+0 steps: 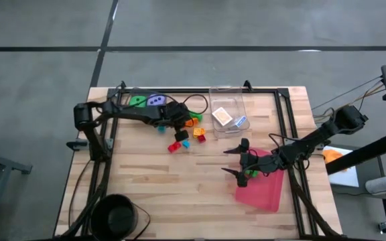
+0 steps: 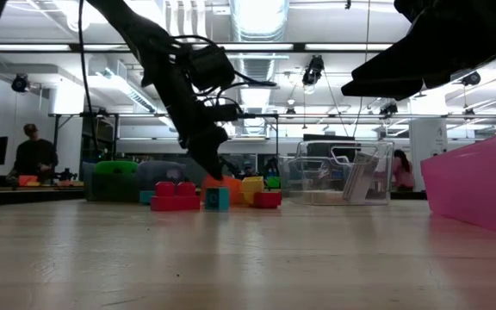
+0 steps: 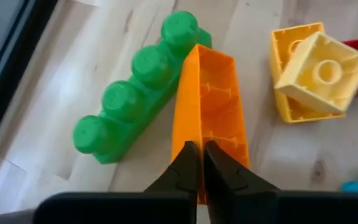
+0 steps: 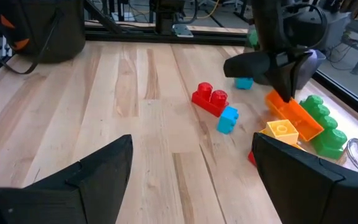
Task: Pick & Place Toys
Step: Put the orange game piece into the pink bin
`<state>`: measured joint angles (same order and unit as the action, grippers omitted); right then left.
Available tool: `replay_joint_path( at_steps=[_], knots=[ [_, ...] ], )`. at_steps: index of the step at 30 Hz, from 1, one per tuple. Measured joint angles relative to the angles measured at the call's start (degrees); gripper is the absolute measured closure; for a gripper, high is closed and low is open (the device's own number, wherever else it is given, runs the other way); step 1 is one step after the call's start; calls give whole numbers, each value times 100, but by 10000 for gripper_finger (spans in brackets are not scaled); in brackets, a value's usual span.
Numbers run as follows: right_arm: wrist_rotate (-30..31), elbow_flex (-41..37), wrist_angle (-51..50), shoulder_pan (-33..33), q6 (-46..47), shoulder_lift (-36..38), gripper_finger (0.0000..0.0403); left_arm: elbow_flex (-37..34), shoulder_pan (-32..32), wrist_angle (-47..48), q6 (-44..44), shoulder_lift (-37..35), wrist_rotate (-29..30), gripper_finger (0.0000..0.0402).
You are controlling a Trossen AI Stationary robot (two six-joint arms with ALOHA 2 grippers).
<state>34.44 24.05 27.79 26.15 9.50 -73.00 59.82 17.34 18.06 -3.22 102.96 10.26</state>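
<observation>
A long orange brick [image 3: 210, 102] lies on its side on the table, hollow underside showing, against a green four-stud brick [image 3: 135, 87]. My left gripper [image 3: 199, 155] is shut on the orange brick; the high view shows this gripper [image 1: 181, 122] among the loose bricks. Two yellow bricks [image 3: 312, 68] are stacked beside them, and a red brick [image 4: 209, 99] and a blue brick [image 4: 227, 118] lie nearer the table's middle. A green die [image 1: 137, 101] and a purple die [image 1: 156, 100] sit at the far left. My right gripper [image 1: 235, 161] waits open over the pink tray [image 1: 263, 191]. My left gripper pinches the orange brick's upper long wall [image 3: 194, 134] at its near end, one finger on the outer face and one in the hollow. The fingers slant down from the table's left and lie along the brick. The brick rests on the table against the green brick.
A clear plastic box [image 1: 228, 117] at the far middle holds an orange-white packet [image 1: 222, 115] and a blue-white packet [image 1: 241, 121]. A black frame [image 1: 283, 107] runs round the table's edges. Bare wood [image 1: 173, 181] lies near the front.
</observation>
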Motion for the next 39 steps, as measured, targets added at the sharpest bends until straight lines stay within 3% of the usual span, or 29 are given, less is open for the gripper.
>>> replay_joint_path(
  at_steps=[15, 24, 29, 32, 39],
  knots=[
    [11, 2, 131, -9, 20, -332, 80, -61, -185, 514, 224, -943, -129, 401],
    [116, 4, 1804, -183, -499, -1335, 80, -113, -461, 351, 216, -1421, -254, 401],
    [137, 153, 1944, -311, -540, -1711, 80, -110, -719, 291, 221, -1419, -310, 401],
    [146, 454, 1577, -398, -554, -1757, 80, -110, -927, 238, 238, -1370, -333, 401],
    [152, 1788, -1260, -637, -541, -1646, 80, -129, -1303, 63, 263, -1354, -344, 401]
  ],
)
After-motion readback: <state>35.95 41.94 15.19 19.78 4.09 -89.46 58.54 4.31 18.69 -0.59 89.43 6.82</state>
